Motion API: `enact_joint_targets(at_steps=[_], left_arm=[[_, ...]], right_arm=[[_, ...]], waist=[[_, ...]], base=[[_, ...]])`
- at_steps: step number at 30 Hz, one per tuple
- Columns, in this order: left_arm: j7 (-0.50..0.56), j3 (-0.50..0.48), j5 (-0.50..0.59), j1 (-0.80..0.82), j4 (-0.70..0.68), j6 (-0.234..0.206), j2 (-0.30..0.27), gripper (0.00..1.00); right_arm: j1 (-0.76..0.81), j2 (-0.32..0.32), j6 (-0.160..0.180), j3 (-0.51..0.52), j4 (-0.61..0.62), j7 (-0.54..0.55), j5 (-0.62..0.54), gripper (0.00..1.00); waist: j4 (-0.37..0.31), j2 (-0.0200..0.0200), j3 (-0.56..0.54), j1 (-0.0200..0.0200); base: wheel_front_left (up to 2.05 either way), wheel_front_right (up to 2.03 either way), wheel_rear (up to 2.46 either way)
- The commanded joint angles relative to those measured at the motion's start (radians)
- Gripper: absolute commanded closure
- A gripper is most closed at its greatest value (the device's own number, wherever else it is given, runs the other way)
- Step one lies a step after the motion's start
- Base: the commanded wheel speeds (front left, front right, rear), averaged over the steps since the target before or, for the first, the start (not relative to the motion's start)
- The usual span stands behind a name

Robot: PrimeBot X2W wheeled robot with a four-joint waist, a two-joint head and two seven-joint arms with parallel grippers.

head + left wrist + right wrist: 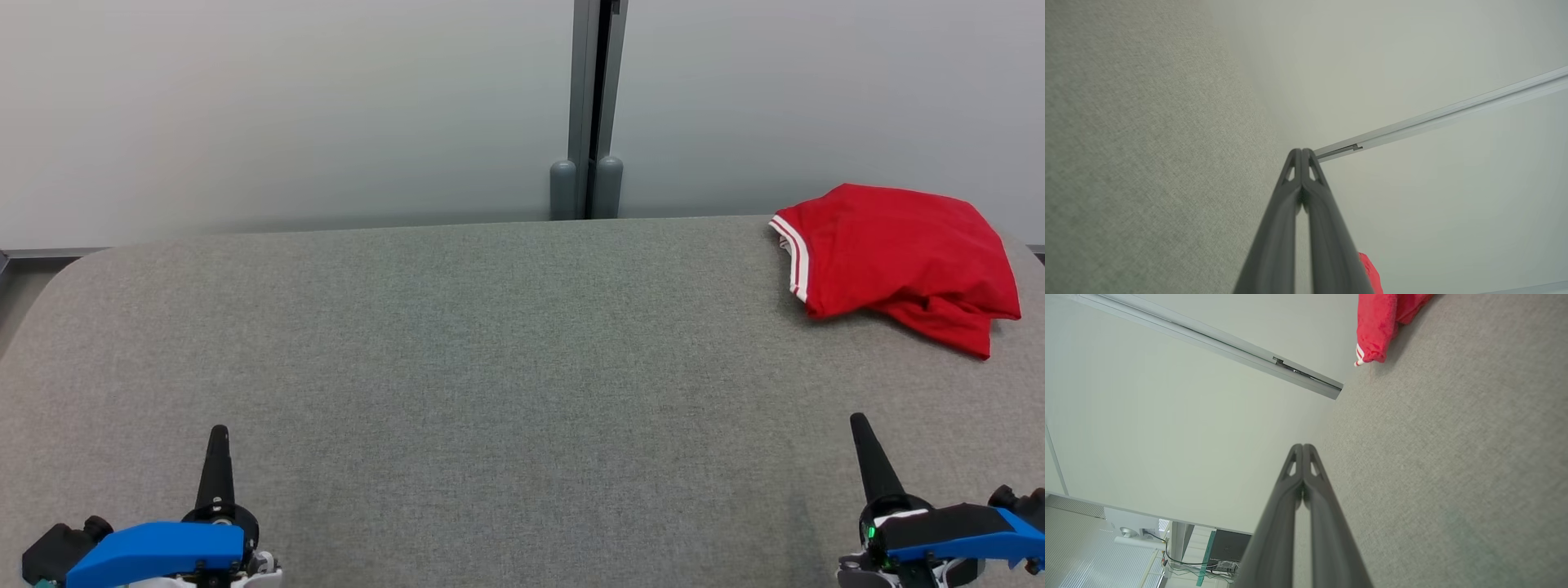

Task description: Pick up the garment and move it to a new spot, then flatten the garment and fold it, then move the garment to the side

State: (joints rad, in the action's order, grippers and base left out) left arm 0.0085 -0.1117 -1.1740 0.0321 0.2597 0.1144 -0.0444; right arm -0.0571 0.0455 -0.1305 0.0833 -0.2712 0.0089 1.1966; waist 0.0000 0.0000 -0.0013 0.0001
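Garment point(894, 261) on table point(457, 343), far right; left hand point(219, 433), right hand point(859, 422) nearer, apart.

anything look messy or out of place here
The red garment lies crumpled in a heap near the far right corner of the grey fabric surface, bunched rather than spread flat. Nothing else stands out.

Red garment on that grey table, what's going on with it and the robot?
Nothing is being handled yet. The red garment lies bunched up at the far right of the grey table. The robot's left end effector and right end effector are both shut and empty, at the table's near side, well apart from the garment.
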Motion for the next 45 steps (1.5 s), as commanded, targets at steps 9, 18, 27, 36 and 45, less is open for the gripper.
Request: enact_joint_targets(at_steps=[9,18,27,36,45], left_arm=[[0.026,0.000,-0.100,0.037,-0.012,0.009,-0.007,1.00],[0.046,-0.001,-0.182,0.047,-0.013,0.011,-0.007,1.00],[0.064,-0.001,-0.260,0.060,-0.014,0.014,-0.007,1.00],[0.082,-0.002,-0.331,0.069,-0.015,0.016,-0.007,1.00],[0.099,-0.003,-0.397,0.080,-0.016,0.019,-0.007,1.00]], right_arm=[[-0.030,0.006,0.000,0.010,0.016,0.025,0.096,1.00],[-0.035,0.007,0.000,0.015,0.019,0.046,0.174,1.00],[-0.045,0.007,0.000,0.020,0.022,0.065,0.248,1.00],[-0.048,0.007,0.000,0.025,0.025,0.081,0.315,1.00],[-0.053,0.007,0.000,0.030,0.027,0.099,0.378,1.00]], waist=[[0.000,0.0000,0.001,-0.0001],[0.000,0.0000,0.002,-0.0001],[0.000,0.0000,0.002,-0.0001],[0.000,0.0000,0.003,-0.0001],[0.000,0.0000,0.004,-0.0001]], base=[[0.00,0.00,0.00],[0.00,0.00,0.00],[0.00,0.00,0.00],[0.00,0.00,0.00],[0.00,0.00,0.00]])
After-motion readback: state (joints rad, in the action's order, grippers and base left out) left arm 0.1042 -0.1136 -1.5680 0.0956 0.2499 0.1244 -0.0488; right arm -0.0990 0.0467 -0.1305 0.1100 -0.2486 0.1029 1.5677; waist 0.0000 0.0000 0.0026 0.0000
